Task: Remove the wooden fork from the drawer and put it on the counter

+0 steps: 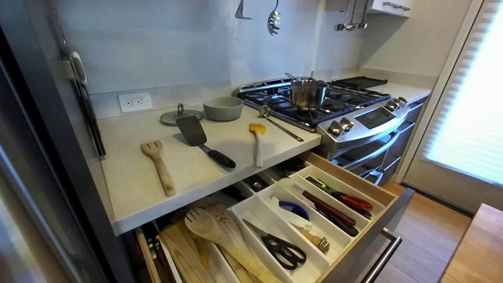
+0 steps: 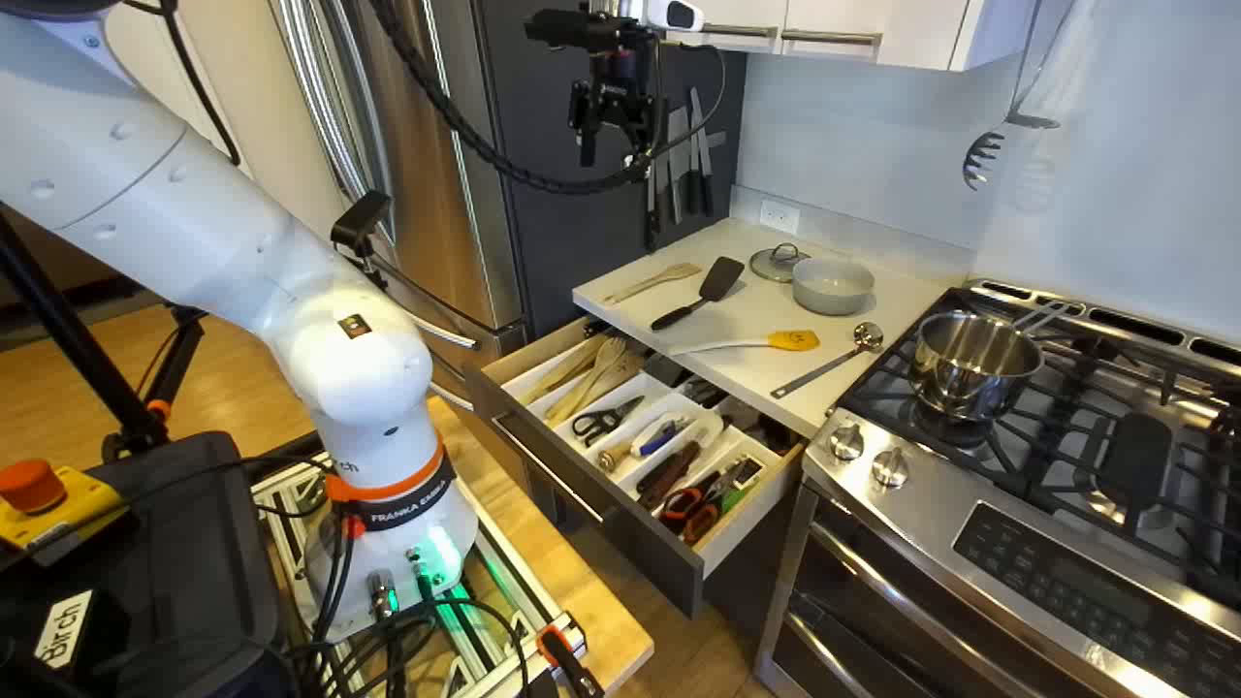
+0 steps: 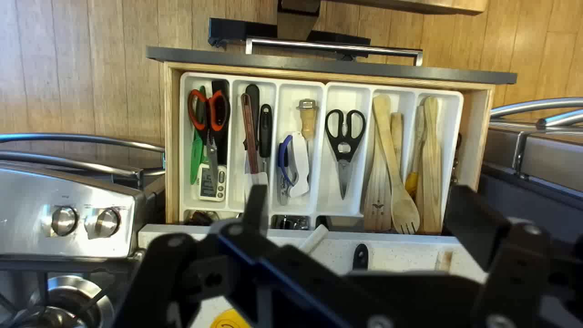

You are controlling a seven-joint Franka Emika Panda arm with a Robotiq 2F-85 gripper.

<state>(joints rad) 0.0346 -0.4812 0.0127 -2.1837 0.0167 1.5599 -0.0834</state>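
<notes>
The wooden fork (image 1: 204, 226) lies in a long compartment of the open drawer (image 1: 353, 176), partly over a flat wooden spatula. In the wrist view, the fork (image 3: 403, 205) has its slotted head toward the counter (image 3: 401, 255) and its handle toward the drawer front (image 3: 328, 66). The fork (image 2: 588, 381) and the counter (image 2: 737, 320) also show in an exterior view. My gripper (image 2: 614, 153) hangs high above the counter, well apart from the fork. In the wrist view, my gripper (image 3: 360, 200) is open with nothing between its fingers.
On the counter lie a slotted wooden turner (image 1: 161, 169), a black spatula (image 1: 192, 131), a yellow-headed spatula (image 1: 257, 135), a ladle (image 1: 283, 127), a lid (image 1: 171, 118) and a grey bowl (image 1: 223, 110). A pot (image 2: 974, 368) stands on the stove. Scissors (image 3: 345, 141) lie beside the fork's compartment.
</notes>
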